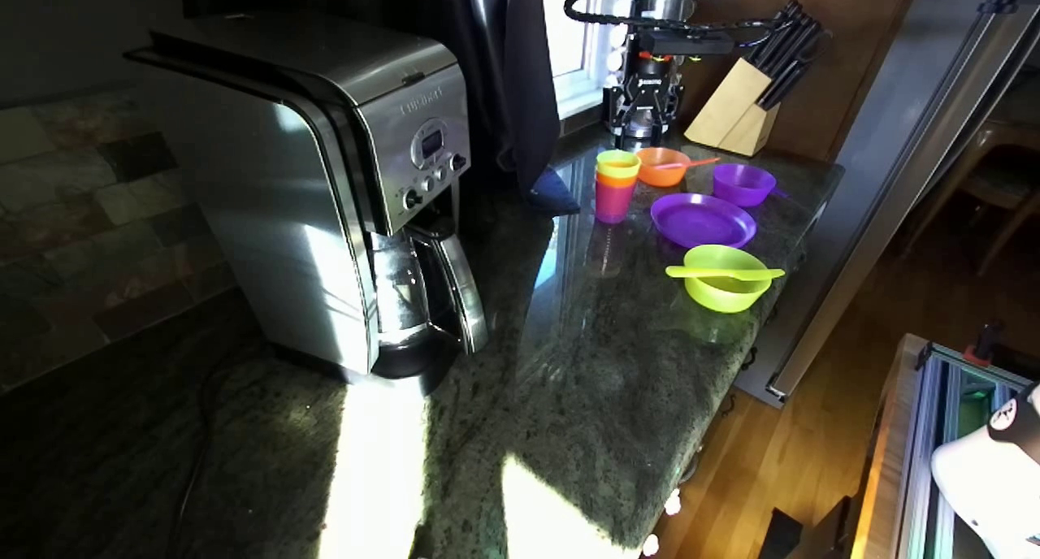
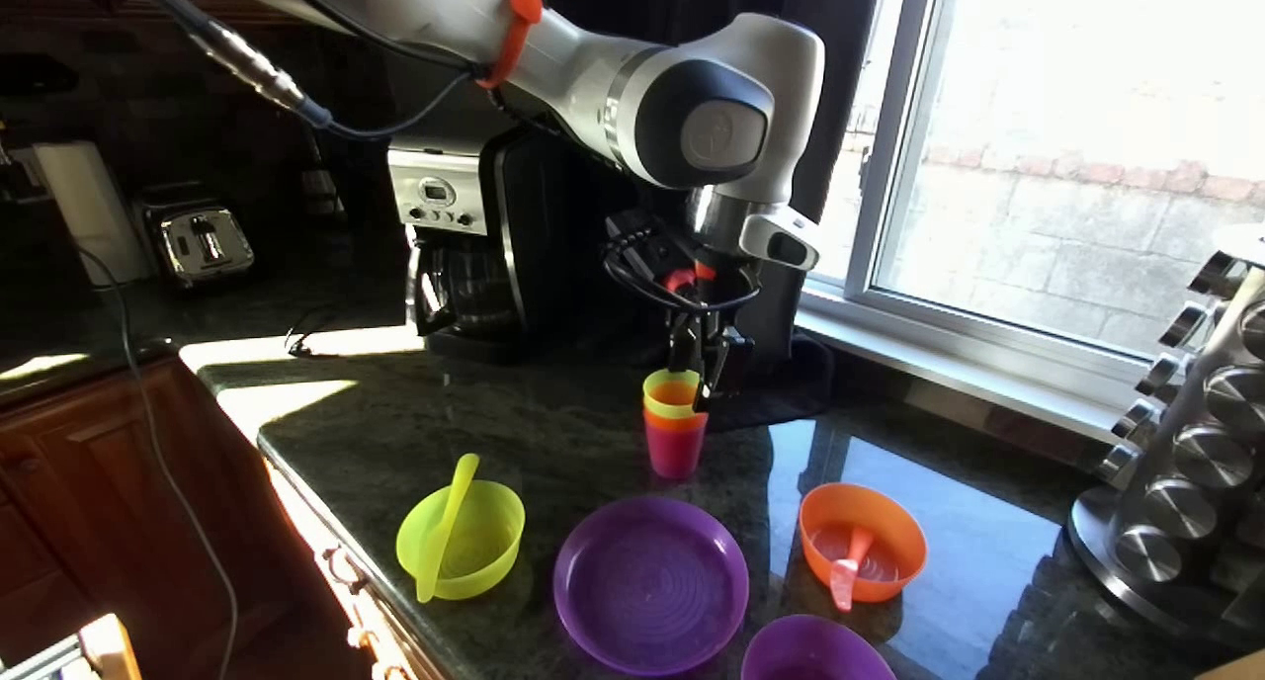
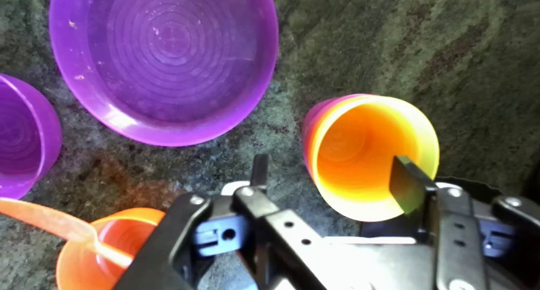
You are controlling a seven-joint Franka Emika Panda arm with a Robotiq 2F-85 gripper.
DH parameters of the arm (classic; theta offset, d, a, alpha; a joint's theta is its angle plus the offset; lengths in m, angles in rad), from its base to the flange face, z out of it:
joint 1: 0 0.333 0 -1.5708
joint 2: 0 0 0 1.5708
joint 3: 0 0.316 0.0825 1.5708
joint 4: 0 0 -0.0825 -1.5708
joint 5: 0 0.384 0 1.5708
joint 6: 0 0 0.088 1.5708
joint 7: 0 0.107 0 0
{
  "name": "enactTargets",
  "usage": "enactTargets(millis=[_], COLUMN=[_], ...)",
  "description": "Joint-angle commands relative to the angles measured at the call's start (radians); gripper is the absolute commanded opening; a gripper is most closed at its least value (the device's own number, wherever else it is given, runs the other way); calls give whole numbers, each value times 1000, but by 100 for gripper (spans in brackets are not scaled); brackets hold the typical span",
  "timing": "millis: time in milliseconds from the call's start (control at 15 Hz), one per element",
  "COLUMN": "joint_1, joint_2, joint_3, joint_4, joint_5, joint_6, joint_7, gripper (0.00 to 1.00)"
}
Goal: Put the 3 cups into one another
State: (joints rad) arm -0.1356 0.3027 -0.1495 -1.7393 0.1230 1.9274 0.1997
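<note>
The three cups stand upright on the dark counter as one nested stack. The lime green cup (image 1: 617,161) is on top, the orange cup (image 1: 616,179) shows as a band under it, and the purple cup (image 1: 613,202), pinkish in this light, is at the bottom. The stack also shows in an exterior view (image 2: 675,453) and in the wrist view (image 3: 428,132). My gripper (image 3: 332,170) is open and empty, close to the stack. It also shows in both exterior views (image 1: 642,132) (image 2: 698,388). One finger overlaps the green rim in the wrist view; I cannot tell whether they touch.
A purple plate (image 2: 650,586), an orange bowl with a spoon (image 2: 880,522), a purple bowl (image 2: 810,650) and a lime green bowl with a utensil (image 2: 484,542) lie near the stack. A coffee maker (image 1: 414,128), knife block (image 1: 735,108) and spice rack (image 2: 1201,453) stand around.
</note>
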Motion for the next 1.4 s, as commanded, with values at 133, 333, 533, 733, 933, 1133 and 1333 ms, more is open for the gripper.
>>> enactTargets(millis=[133,333,533,733,933,1133,1333], joint_1=[-6,-2,-3,-6,-7,-14,-24], joint_2=[-189,-288,-390,-482,-559,-624,-671], joint_3=[10,9,5,-4,-16,-25,-31], joint_4=[-173,-247,-322,-388,-445,-491,-519], joint_5=[9,-19,-53,-74,-77,-91,-112], joint_6=[59,59,70,98,137,166,183], joint_7=[-111,-193,-268,-353,-403,-416,-400], gripper=[100,100,99,100,100,100,100])
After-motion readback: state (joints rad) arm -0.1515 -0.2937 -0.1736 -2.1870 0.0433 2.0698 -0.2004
